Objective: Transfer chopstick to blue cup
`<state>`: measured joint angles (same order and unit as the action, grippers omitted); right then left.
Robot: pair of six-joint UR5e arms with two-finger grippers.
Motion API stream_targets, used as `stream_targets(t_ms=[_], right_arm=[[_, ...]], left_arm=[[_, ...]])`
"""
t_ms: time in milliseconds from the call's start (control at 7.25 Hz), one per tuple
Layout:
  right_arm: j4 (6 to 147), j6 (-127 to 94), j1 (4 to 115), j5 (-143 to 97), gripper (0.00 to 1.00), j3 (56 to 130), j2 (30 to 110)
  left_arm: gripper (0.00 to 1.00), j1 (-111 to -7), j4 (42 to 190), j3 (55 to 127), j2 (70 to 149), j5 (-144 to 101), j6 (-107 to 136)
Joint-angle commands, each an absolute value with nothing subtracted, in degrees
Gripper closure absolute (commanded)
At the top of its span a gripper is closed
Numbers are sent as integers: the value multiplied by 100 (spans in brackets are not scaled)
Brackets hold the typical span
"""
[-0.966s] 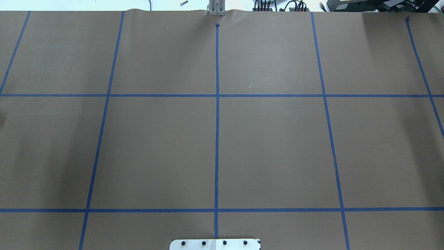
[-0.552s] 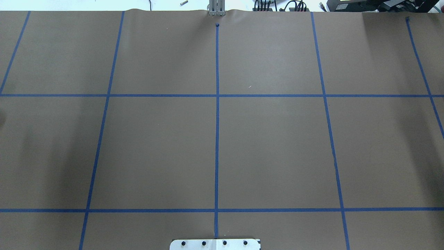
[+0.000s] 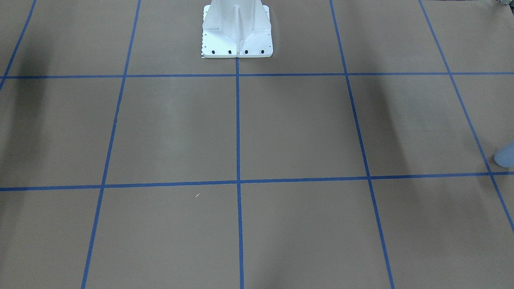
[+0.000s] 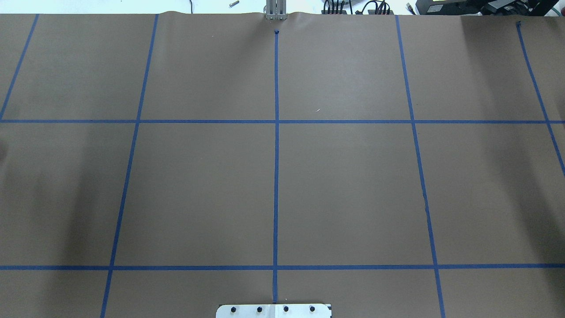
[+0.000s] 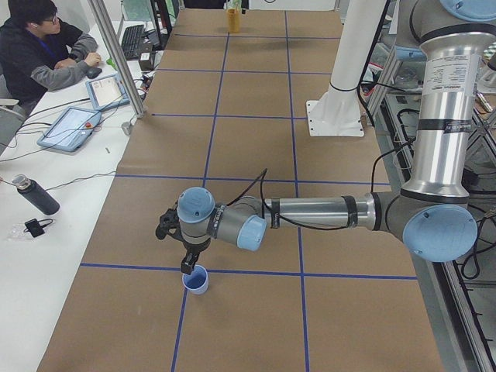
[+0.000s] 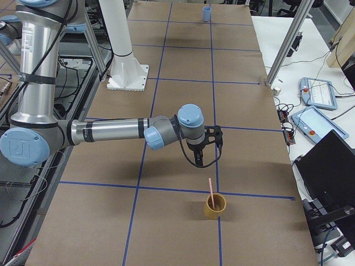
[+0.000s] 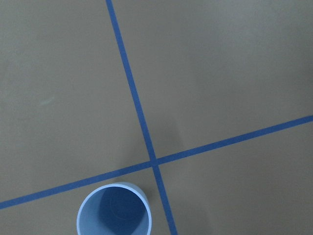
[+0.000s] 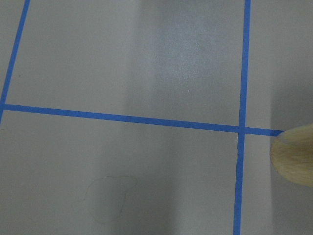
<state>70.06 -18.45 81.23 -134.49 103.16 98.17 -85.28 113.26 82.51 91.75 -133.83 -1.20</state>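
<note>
The blue cup point(image 5: 196, 280) stands upright at the table's left end. It also shows in the left wrist view point(image 7: 115, 211), empty, next to a tape crossing, and as a sliver in the front-facing view point(image 3: 506, 154). My left gripper point(image 5: 186, 266) hangs just above the cup's rim; I cannot tell whether it is open or shut. One pale pink chopstick point(image 6: 211, 191) stands in a yellow cup point(image 6: 214, 206) at the right end. My right gripper point(image 6: 209, 155) hovers above and a little beyond it, apart from the stick; I cannot tell its state.
The brown paper table cover point(image 4: 353, 185) carries a grid of blue tape. The white robot base point(image 3: 237, 28) stands at mid table. An operator point(image 5: 43, 46) sits at a side desk with tablets. The yellow cup's edge shows in the right wrist view point(image 8: 295, 154).
Only faint shadows at the table's left and right sides shift a little; no arm or object shows in the overhead view.
</note>
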Motion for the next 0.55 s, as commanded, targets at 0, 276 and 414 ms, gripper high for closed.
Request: stream_targets(t_ms=[0,276,414], right_arm=[[7005,-1863,8112,-13439,0,10318,9817],[7005,-1863,8104,-13447,0,10310,9817],[7005,-1863,8104,-13447,0,10301,9817]], left_arm=[[2,-8306,11768,7797,9220,-13342,-114],[3,-8140,11777,7744,9237,-13342,-106],[8,-8008,11777,7656,9342,-13298,16]])
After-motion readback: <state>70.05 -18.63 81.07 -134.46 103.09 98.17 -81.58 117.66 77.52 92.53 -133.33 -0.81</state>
